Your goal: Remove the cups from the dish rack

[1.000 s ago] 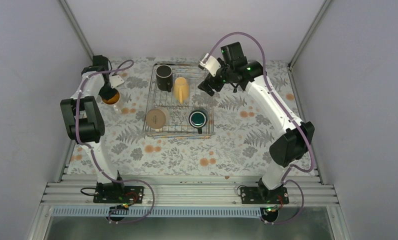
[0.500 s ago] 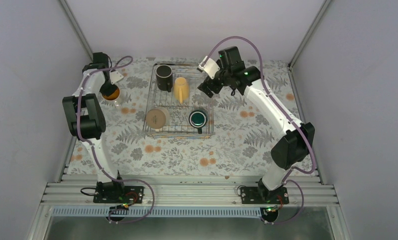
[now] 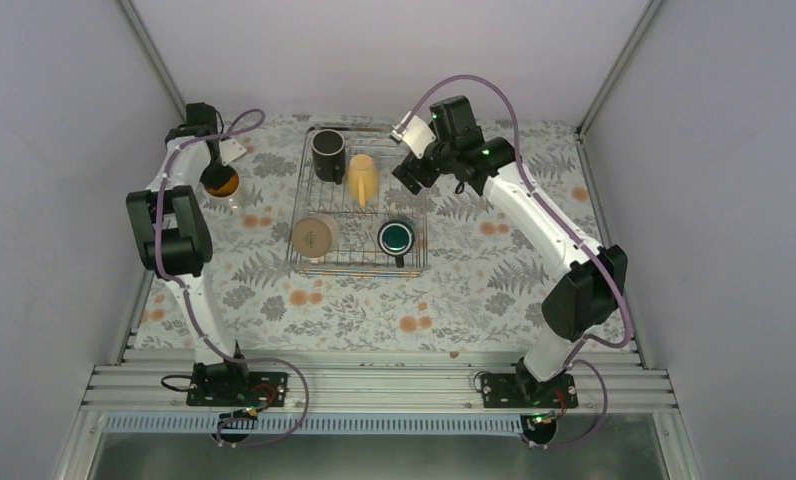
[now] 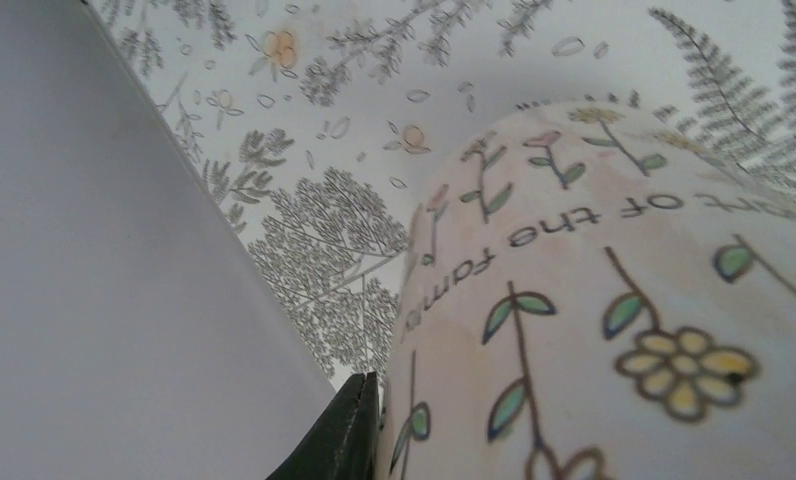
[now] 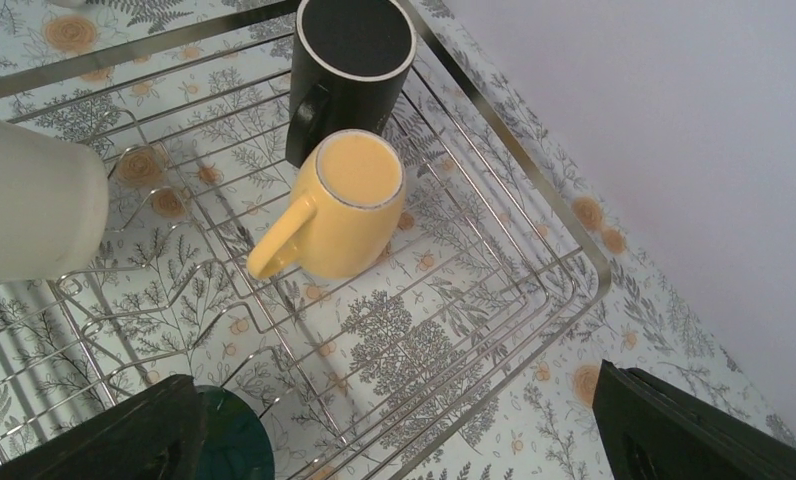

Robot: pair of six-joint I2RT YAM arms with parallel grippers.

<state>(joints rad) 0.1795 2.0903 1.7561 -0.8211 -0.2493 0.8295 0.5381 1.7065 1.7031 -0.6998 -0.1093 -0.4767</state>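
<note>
The silver wire dish rack [image 3: 414, 262] sits mid-table with a black mug [image 3: 327, 155], a yellow mug [image 3: 362, 178], a cream mug [image 3: 314, 237] and a dark green mug [image 3: 397, 238]. My left gripper [image 3: 217, 176] is shut on a pale flowered mug [image 3: 224, 187] at the far left, outside the rack. In the left wrist view that mug [image 4: 614, 320] fills the frame beside one black finger [image 4: 349, 425]. My right gripper [image 3: 411, 172] is open and empty over the rack's far right corner. Its wrist view shows the yellow mug [image 5: 349, 205], black mug [image 5: 352, 70], cream mug [image 5: 34, 210] and green mug [image 5: 232, 450].
The grey left wall [image 4: 94, 300] is close beside the pale mug. The back wall [image 5: 674, 120] rises just beyond the rack's rim [image 5: 534, 170]. The fern-print table cover [image 3: 374, 310] spreads in front of the rack.
My left gripper has carried the pale mug a little farther toward the back left corner. My right gripper has stayed over the rack's far right corner.
</note>
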